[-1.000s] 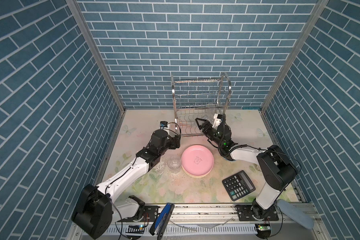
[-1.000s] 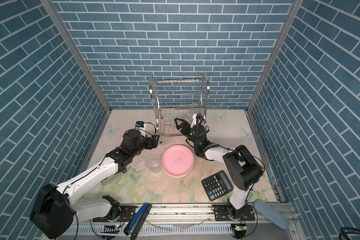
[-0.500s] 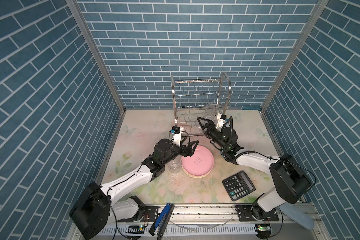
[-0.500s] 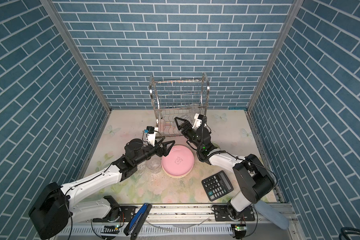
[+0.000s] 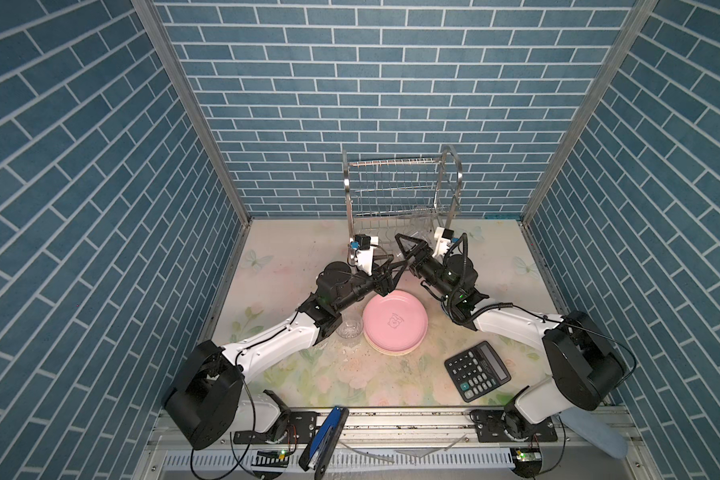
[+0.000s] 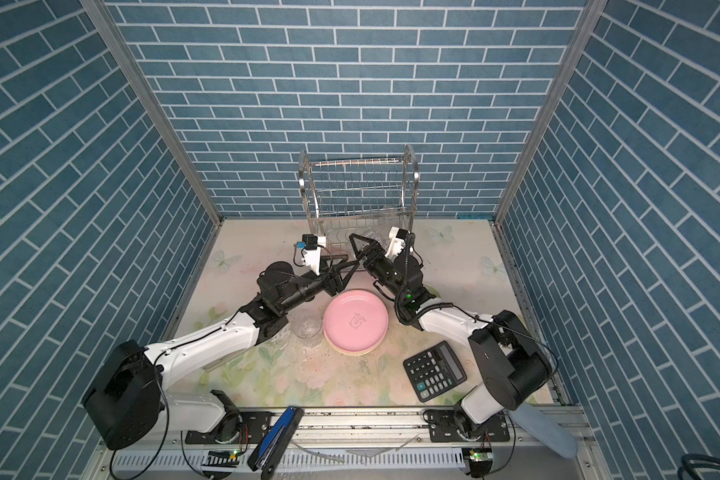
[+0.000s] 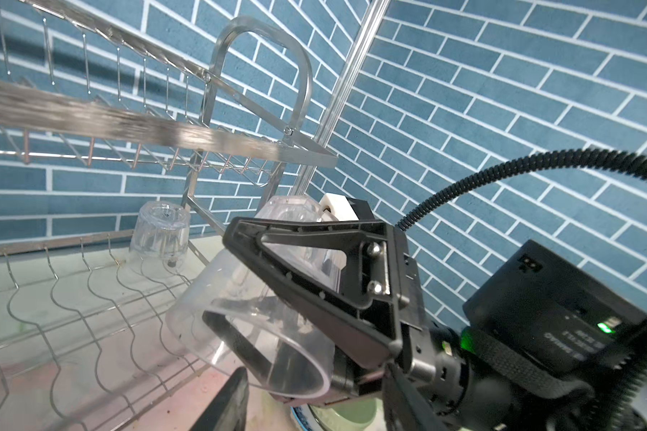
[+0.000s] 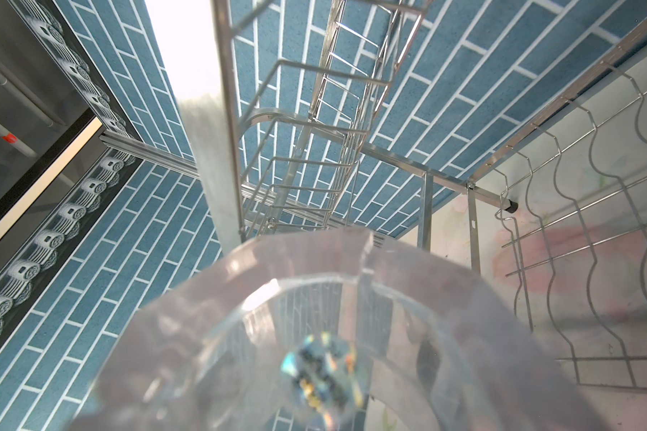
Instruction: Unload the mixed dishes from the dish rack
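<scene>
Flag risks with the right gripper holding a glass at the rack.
1. Possible collision: left gripper and right gripper tips nearly meet in front of the dish rack.
2. Slip: the held glass is tilted and smooth, near the lower wires.
3. Knock: a second glass stands upside down on the lower tier close by; a swing might tip it.

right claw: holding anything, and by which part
A clear glass, gripped by its sides between the fingers of the right claw.
</scene>
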`<act>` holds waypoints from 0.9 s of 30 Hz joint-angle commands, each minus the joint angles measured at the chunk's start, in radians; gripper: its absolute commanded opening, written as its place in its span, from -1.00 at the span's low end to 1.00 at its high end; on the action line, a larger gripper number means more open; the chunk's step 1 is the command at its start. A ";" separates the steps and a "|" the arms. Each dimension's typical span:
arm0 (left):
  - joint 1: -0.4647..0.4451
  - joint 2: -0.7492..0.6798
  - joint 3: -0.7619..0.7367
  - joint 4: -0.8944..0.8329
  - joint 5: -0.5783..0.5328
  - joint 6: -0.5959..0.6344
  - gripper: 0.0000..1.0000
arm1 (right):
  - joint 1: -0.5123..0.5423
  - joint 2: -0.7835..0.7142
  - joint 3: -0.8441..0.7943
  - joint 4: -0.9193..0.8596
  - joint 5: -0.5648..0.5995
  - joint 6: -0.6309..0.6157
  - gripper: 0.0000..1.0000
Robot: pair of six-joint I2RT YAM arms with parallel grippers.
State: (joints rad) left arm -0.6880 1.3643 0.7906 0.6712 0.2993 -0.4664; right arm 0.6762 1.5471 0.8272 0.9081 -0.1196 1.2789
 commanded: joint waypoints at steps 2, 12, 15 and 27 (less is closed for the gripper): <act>-0.002 0.031 0.026 0.053 0.017 -0.013 0.03 | 0.006 -0.031 -0.015 0.078 -0.006 0.030 -0.28; -0.002 0.086 0.062 0.094 0.013 -0.040 -0.21 | 0.015 -0.032 -0.015 0.095 -0.006 0.041 -0.28; -0.002 0.115 0.090 0.108 0.025 -0.059 -0.32 | 0.023 -0.032 -0.012 0.099 -0.005 0.040 -0.29; -0.003 0.180 0.137 0.192 0.033 -0.141 -0.65 | 0.044 -0.013 -0.002 0.127 0.005 0.052 -0.30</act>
State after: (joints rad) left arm -0.6949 1.5230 0.8879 0.7906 0.3634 -0.5743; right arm 0.6849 1.5471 0.8257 0.9623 -0.0696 1.3396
